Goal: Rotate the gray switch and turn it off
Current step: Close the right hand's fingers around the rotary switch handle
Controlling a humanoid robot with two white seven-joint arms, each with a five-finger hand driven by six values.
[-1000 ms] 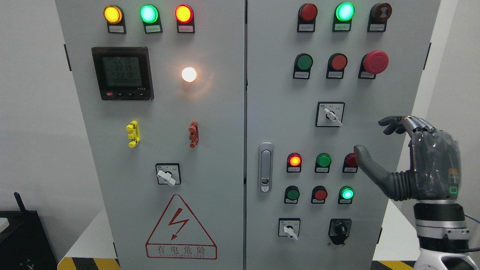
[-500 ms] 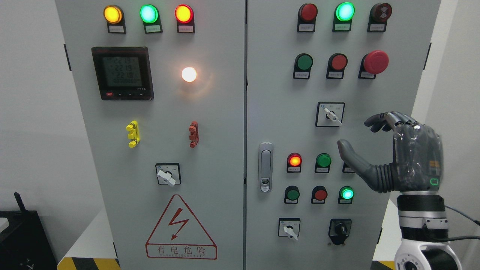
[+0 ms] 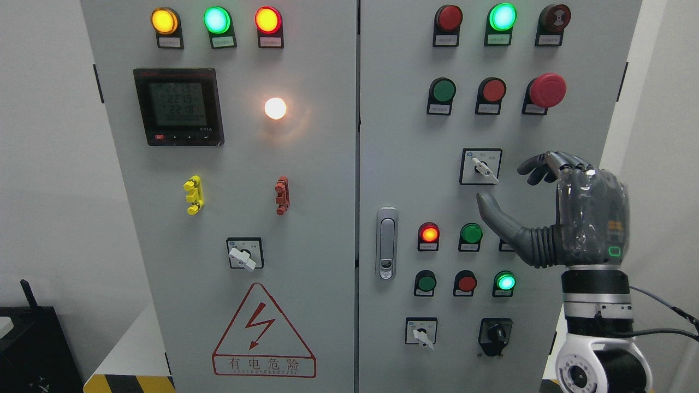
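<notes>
I see a big gray cabinet (image 3: 306, 180) with two doors. On the left door, three lights sit along the top edge: yellow (image 3: 164, 21), green (image 3: 217, 19) and red (image 3: 268, 19). Under them is a black meter screen (image 3: 178, 106), and a white lamp (image 3: 275, 108) glows beside it. Lower down are a yellow clip (image 3: 193, 195) and a red clip (image 3: 282, 195). Below those is a small gray knob (image 3: 244, 254), and near the bottom edge is a red danger triangle (image 3: 264, 333).

A silver door handle (image 3: 386, 243) sits by the left edge of the right door. This door has many round buttons and lights, and a big red stop button (image 3: 547, 90) near its right edge.

The gray switch (image 3: 483, 167) is in the middle of the right door, in a black square frame. Its white handle points down and to the right.

My right hand (image 3: 579, 218) is up just beside the switch, on its right. The thumb (image 3: 494, 215) points up under the switch frame. The fingers (image 3: 538, 166) curl over near the frame's right side. The hand is loosely curved and holds nothing. It does not touch the handle.
</notes>
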